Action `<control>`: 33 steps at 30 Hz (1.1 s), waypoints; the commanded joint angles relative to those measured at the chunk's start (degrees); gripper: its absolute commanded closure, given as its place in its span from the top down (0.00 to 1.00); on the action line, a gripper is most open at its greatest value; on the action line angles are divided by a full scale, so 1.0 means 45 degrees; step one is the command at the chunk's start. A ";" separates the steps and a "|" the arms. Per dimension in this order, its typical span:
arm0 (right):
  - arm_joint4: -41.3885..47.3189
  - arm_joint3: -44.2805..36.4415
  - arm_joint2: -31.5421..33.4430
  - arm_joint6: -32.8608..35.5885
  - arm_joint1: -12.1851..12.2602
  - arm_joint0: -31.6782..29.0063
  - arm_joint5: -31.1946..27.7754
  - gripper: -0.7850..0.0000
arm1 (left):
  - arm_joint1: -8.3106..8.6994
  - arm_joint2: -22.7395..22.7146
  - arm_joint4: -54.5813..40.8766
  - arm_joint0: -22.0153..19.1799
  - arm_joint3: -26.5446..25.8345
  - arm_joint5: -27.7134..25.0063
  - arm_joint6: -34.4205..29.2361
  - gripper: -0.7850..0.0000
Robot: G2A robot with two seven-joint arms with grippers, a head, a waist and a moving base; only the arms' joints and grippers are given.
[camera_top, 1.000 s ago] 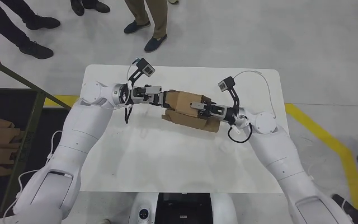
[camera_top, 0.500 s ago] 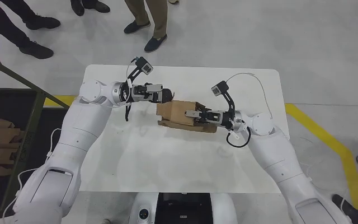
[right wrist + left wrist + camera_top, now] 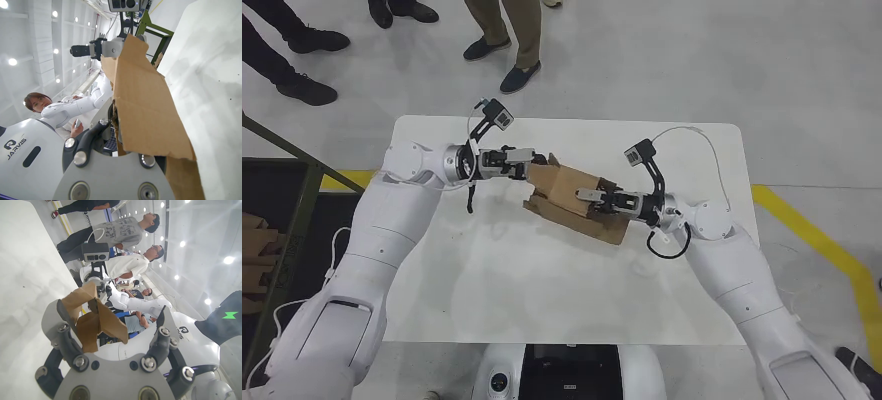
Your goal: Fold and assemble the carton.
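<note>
From above we see the brown carton point(image 3: 572, 195) held askew above the white counter point(image 3: 542, 290), between both arms. The left claw point(image 3: 539, 158) is at one end and the right claw point(image 3: 592, 196) at the other. At the left wrist, the left claw point(image 3: 112, 307) stands spread apart, a carton point(image 3: 90, 321) flap resting against one finger. At the right wrist, the right claw point(image 3: 128, 121) is clamped on a carton point(image 3: 143, 106) panel.
</note>
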 commanded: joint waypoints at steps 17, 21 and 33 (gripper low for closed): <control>-0.0627 0.0096 0.0529 -0.1435 0.0062 -0.0075 -0.0101 0.00 | 0.0095 -0.0185 -0.0160 0.0734 -0.1071 0.0244 -0.0242 1.00; -0.0751 0.0092 0.0521 -0.1705 0.0039 -0.0009 -0.0110 0.00 | 0.0080 -0.0095 -0.0166 0.0802 -0.1179 0.0321 -0.0299 1.00; -0.1048 -0.0095 0.0483 -0.2798 -0.0052 -0.0066 -0.0171 0.00 | -0.0015 0.0233 -0.0068 0.0667 -0.1196 0.0467 -0.0329 1.00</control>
